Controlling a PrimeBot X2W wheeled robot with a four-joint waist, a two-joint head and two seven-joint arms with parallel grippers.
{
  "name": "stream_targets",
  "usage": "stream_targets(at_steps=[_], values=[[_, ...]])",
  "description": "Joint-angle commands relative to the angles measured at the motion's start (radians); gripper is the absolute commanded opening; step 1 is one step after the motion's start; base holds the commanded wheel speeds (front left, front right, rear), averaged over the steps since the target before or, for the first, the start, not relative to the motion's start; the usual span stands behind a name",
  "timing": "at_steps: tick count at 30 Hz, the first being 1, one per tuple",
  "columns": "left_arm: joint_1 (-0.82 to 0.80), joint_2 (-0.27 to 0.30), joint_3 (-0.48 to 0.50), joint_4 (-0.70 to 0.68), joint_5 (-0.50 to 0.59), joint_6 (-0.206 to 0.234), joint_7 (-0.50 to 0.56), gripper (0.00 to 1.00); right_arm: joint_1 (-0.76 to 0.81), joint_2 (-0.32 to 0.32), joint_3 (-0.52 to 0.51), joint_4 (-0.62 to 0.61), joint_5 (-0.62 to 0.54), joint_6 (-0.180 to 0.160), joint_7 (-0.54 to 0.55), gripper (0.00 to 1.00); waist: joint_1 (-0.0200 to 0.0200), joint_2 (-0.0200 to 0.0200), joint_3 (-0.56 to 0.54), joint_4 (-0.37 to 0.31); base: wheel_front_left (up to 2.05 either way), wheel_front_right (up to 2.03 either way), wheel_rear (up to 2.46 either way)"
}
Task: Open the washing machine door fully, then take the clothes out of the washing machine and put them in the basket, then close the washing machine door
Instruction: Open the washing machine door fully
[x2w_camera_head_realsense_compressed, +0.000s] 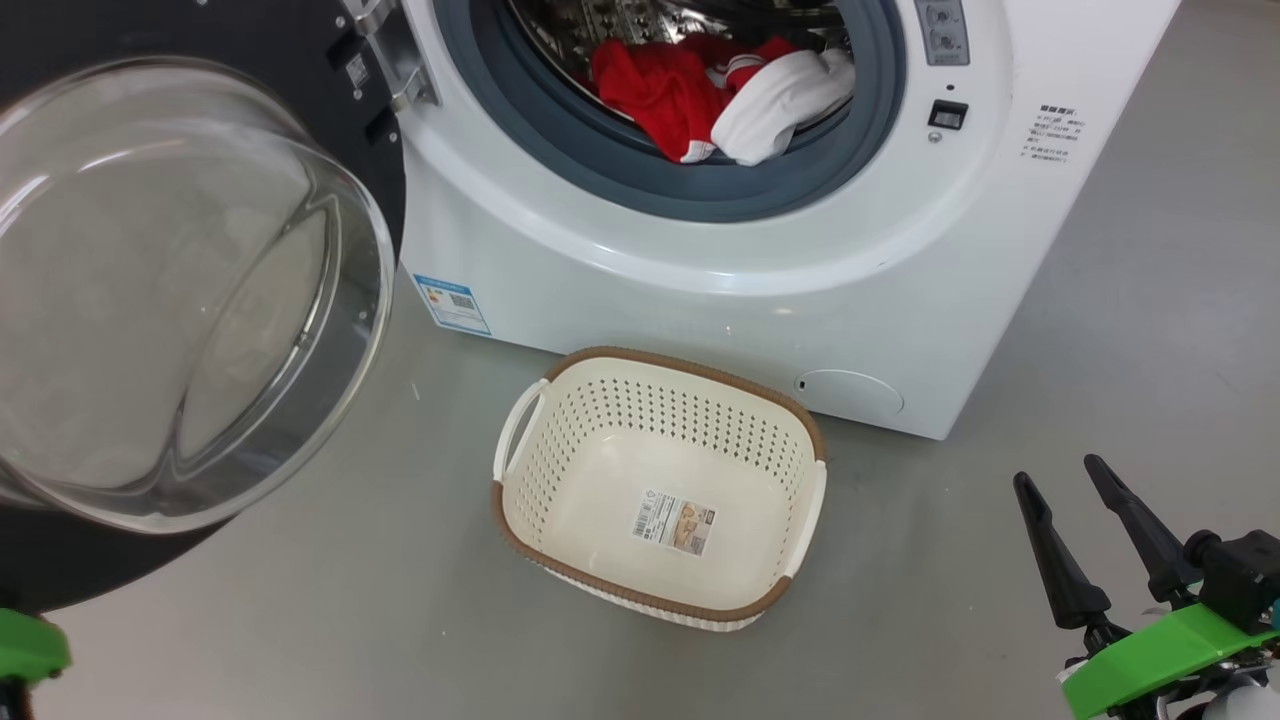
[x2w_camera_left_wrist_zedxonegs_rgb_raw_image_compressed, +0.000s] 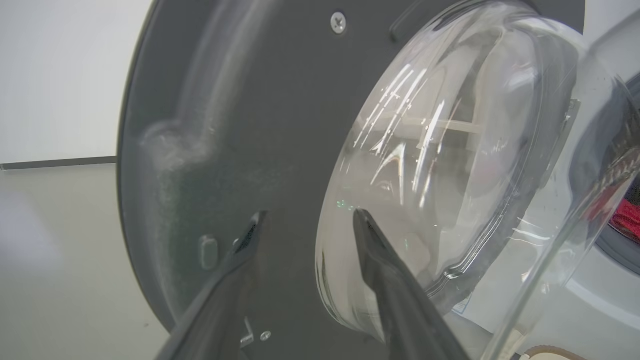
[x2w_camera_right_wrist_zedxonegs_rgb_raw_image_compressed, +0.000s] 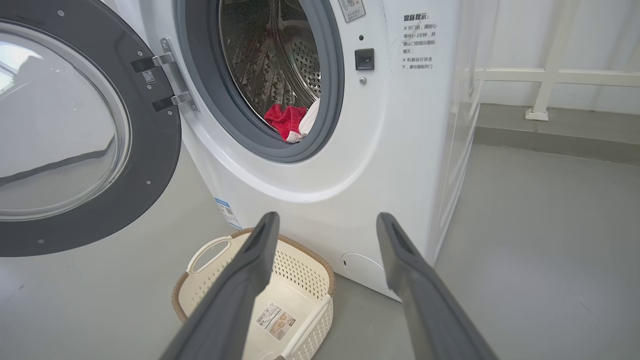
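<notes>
I am judging the washing machine door (x2w_camera_head_realsense_compressed: 200, 300) fully open; left claw (x2w_camera_left_wrist_zedxonegs_rgb_raw_image_compressed: 307, 217) and right claw (x2w_camera_head_realsense_compressed: 1060, 478) are gaping empty, so reaching for the clothes (x2w_camera_head_realsense_compressed: 680, 95) comes next.

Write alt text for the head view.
A white washing machine stands with its door swung open at left and red-and-white clothes in the drum. An empty cream basket sits on the floor before it; the right pincer is open.

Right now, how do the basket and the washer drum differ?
The basket is cream plastic with a brown rim; the drum is bare steel. The basket holds just a paper label; the drum holds the red and white clothes. The basket opens upward, the drum forward. Both are perforated.
</notes>
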Motion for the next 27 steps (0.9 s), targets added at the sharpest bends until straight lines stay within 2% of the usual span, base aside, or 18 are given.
stream_targets(at_steps=[1, 8, 16, 27], values=[[0.013, 0.041, 0.015, -0.037, -0.007, -0.006, -0.005, 1.0, -0.005, -0.013, 0.024, -0.019, 0.005, 0.006, -0.009, 1.0, 0.0, 0.0, -0.007, -0.001, 0.0, 0.0, 0.0], [0.115, -0.005, -0.055, -0.143, -0.046, -0.006, -0.005, 1.0, 0.003, -0.003, 0.016, -0.019, 0.008, 0.006, -0.009, 1.0, 0.0, 0.0, -0.034, -0.018, 0.0, 0.0, 0.0], [0.233, -0.054, -0.176, -0.283, -0.115, -0.006, -0.005, 1.0, 0.015, 0.015, 0.002, -0.021, 0.005, 0.006, -0.009, 1.0, 0.0, 0.0, -0.056, -0.075, 0.0, 0.0, 0.0], [0.306, -0.034, -0.356, -0.37, -0.162, -0.006, -0.005, 1.0, 0.028, 0.026, -0.042, -0.03, 0.002, 0.006, -0.009, 1.0, 0.0, 0.0, -0.067, -0.188, 0.0, 0.0, 0.0]])
